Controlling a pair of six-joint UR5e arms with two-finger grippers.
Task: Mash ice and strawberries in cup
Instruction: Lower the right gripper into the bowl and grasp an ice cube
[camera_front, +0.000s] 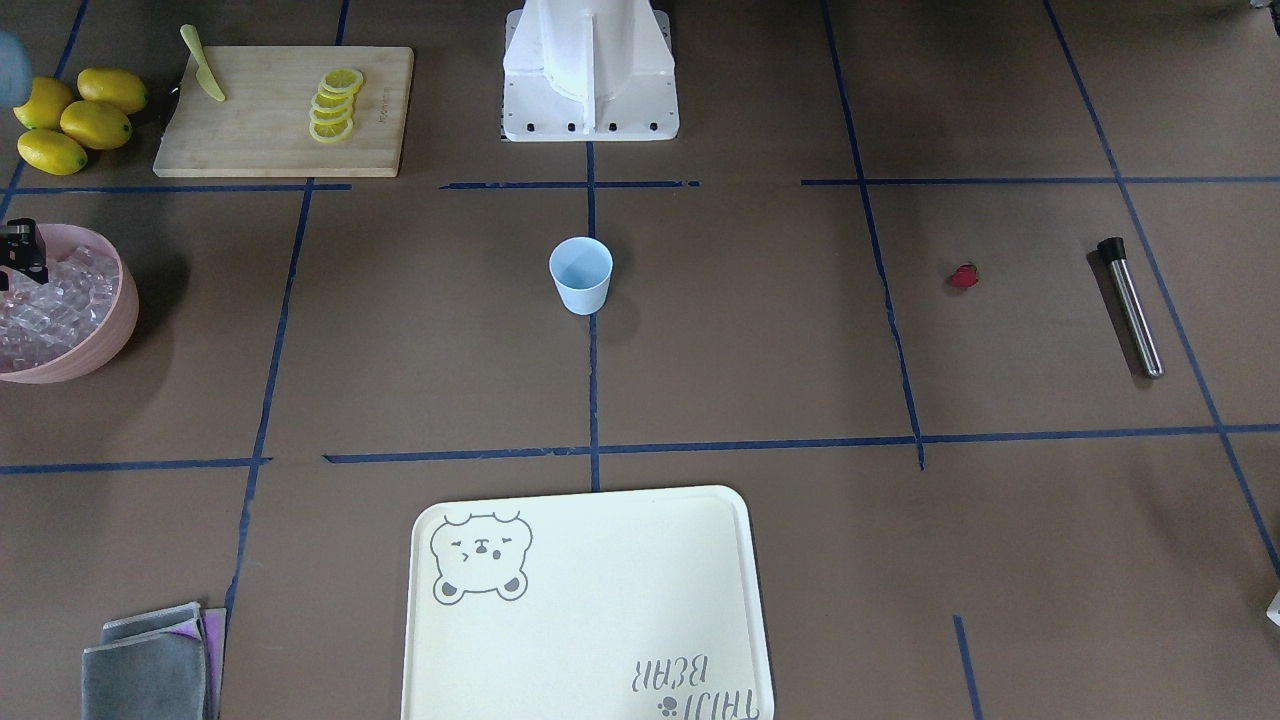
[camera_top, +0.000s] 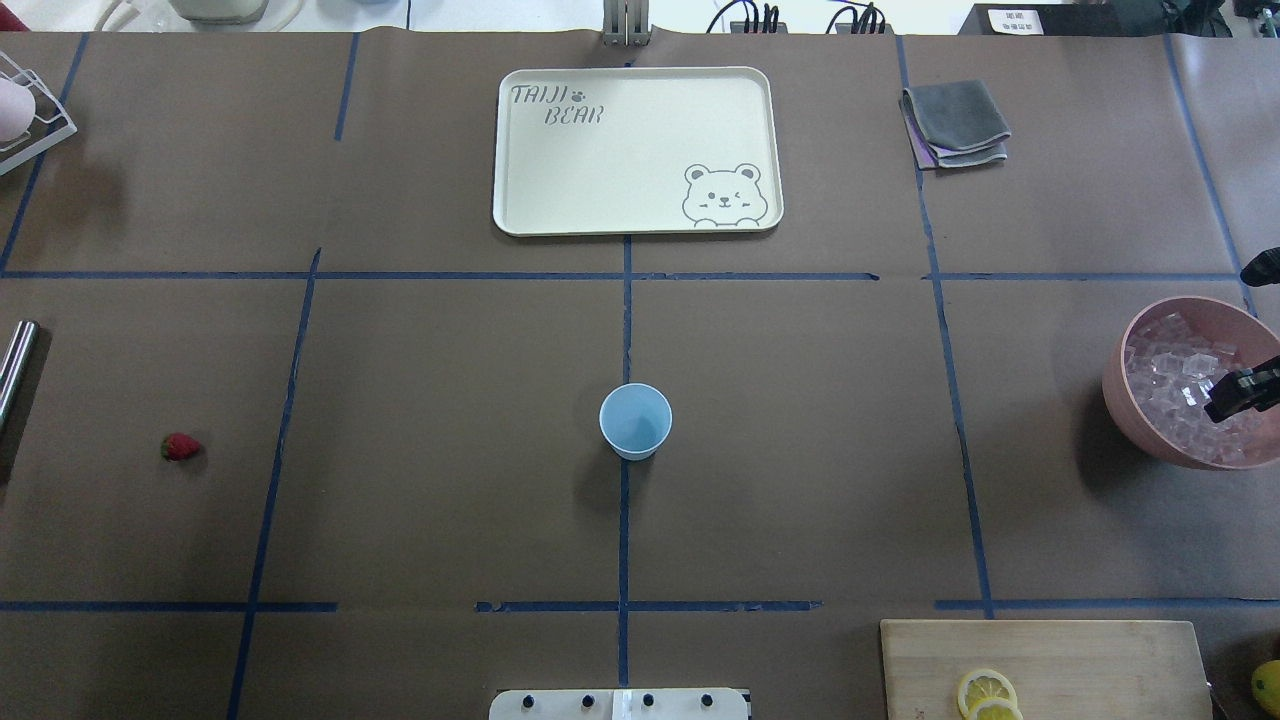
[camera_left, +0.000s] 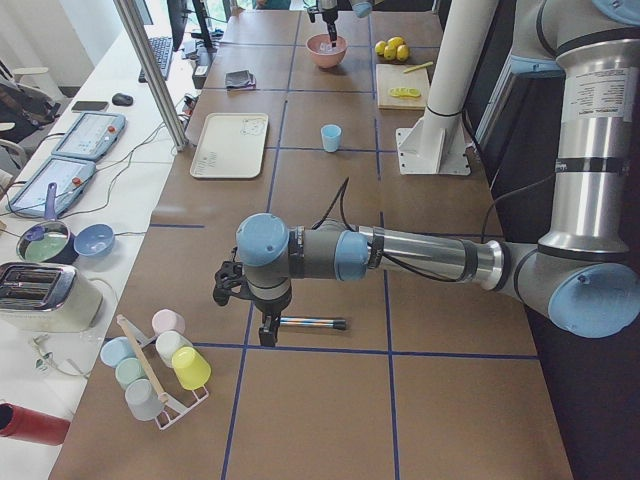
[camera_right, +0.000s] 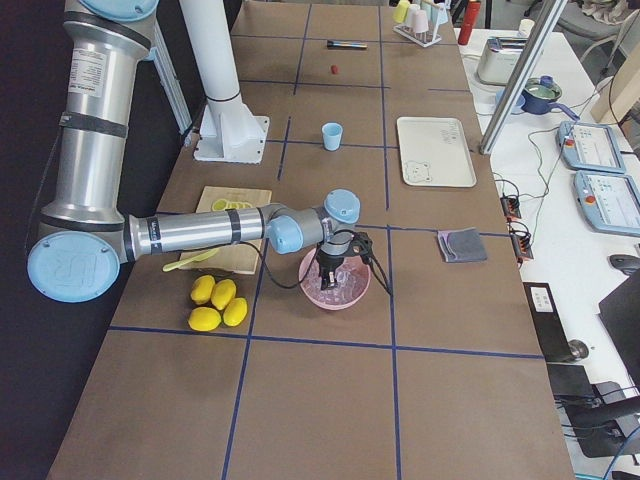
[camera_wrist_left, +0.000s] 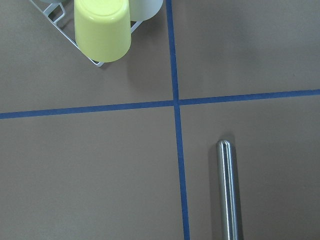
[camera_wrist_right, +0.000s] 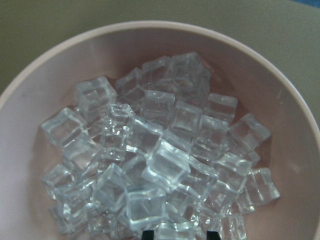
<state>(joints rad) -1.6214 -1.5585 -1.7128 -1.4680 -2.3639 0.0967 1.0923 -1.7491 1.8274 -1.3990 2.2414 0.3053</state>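
Observation:
The pale blue cup (camera_front: 581, 275) stands upright and empty at the table's centre. A lone red strawberry (camera_front: 964, 276) lies on the paper toward my left side. The ice (camera_wrist_right: 155, 160) fills a pink bowl (camera_top: 1120, 400) at the far right. My right gripper (camera_wrist_right: 178, 233) is half open and closing just over the cubes, its two dark tips at the bottom edge of the right wrist view with a cube between them. My left gripper (camera_left: 267, 335) shows only in the exterior left view, above a steel muddler (camera_front: 1135, 310). I cannot tell whether it is open or shut.
A cream bear tray (camera_top: 530, 200) lies across the table from the robot, with folded grey cloths (camera_top: 955, 125) beside it. A wooden board (camera_front: 250, 140) holds lemon slices and a yellow knife, whole lemons (camera_front: 75, 120) next to it. A cup rack (camera_wrist_left: 100, 35) stands near the muddler.

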